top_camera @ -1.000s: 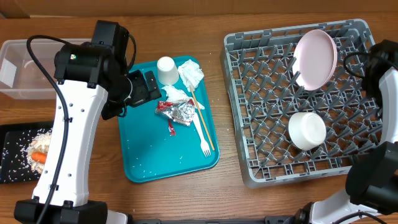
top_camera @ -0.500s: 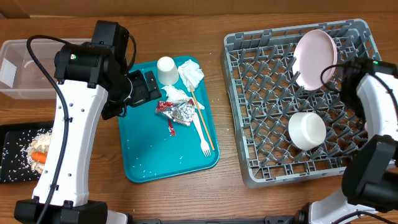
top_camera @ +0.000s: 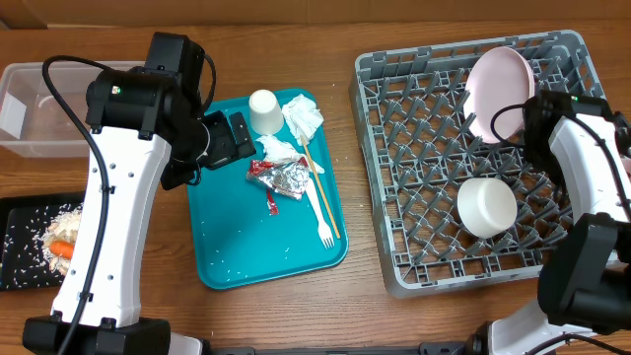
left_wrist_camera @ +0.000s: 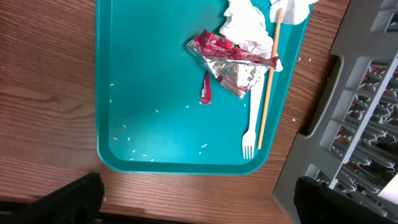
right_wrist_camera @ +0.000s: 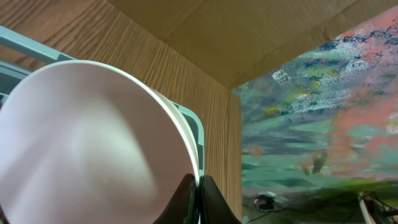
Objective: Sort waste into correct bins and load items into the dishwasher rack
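Note:
A round pale pink plate [top_camera: 498, 89] stands on edge among the pegs at the back of the grey dishwasher rack [top_camera: 414, 197]. My right gripper [top_camera: 532, 123] is shut on another pink dish, right of the rack; the right wrist view shows its fingers [right_wrist_camera: 198, 186] pinching that dish [right_wrist_camera: 87, 137]. A white bowl [top_camera: 486, 206] lies in the rack. My left gripper [top_camera: 232, 138] is open and empty above the teal tray [top_camera: 246, 237]; its fingers [left_wrist_camera: 199, 199] hold nothing. On that tray lie the foil wrapper [top_camera: 281, 176], napkins [top_camera: 303, 116], a cup [top_camera: 263, 108], a fork [top_camera: 320, 212] and chopsticks [top_camera: 320, 187].
A clear tub [top_camera: 39, 108] stands at the far left. The black tray [top_camera: 20, 256] in front of it holds rice and a carrot [top_camera: 61, 249]. Rice grains are scattered on the teal tray [left_wrist_camera: 124, 93]. A narrow strip of table separates that tray from the rack.
My right arm has swung left from the table's right edge towards the rack, and the plate still stands as it did. My left arm has not moved.

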Robot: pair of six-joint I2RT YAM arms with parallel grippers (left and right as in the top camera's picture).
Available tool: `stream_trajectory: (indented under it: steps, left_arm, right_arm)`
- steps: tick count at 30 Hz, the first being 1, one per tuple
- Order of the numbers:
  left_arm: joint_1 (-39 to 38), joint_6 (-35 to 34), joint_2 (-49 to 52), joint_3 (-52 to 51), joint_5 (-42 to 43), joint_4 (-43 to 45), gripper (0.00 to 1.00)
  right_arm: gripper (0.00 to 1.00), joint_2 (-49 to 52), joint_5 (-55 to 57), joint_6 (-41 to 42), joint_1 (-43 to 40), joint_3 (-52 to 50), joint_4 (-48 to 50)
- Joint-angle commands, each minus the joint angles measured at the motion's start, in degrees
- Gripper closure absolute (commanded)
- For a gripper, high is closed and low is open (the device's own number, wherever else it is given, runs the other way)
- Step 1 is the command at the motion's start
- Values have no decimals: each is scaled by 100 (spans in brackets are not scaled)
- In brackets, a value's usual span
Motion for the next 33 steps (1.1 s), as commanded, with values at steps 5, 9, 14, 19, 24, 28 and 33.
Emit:
stream_trajectory:
  steps: [5, 9, 14, 19, 24, 28, 33]
  left_arm:
    - [-11, 92, -140, 125, -79, 7, 0]
    - [-11, 92, -140, 125, -79, 7, 0]
    - [-11, 92, -140, 125, -79, 7, 0]
    - [-11, 92, -140, 125, -79, 7, 0]
    - [-11, 92, -140, 125, -79, 7, 0]
    - [-11, 92, -140, 125, -79, 7, 0]
    - [-11, 92, -140, 125, -79, 7, 0]
  right_arm:
    - [96, -72, 442, 81, 33, -15, 20]
    - [96, -72, 780, -107, 33, -15, 22]
    - [96, -72, 887, -369, 33, -15, 28]
    - [96, -72, 785, -389, 33, -20, 52]
    - [96, -72, 601, -387, 33, -251, 212]
    - [96, -72, 511, -391, 63, -544, 450]
    - [96, -72, 651, -391, 199, -564, 511]
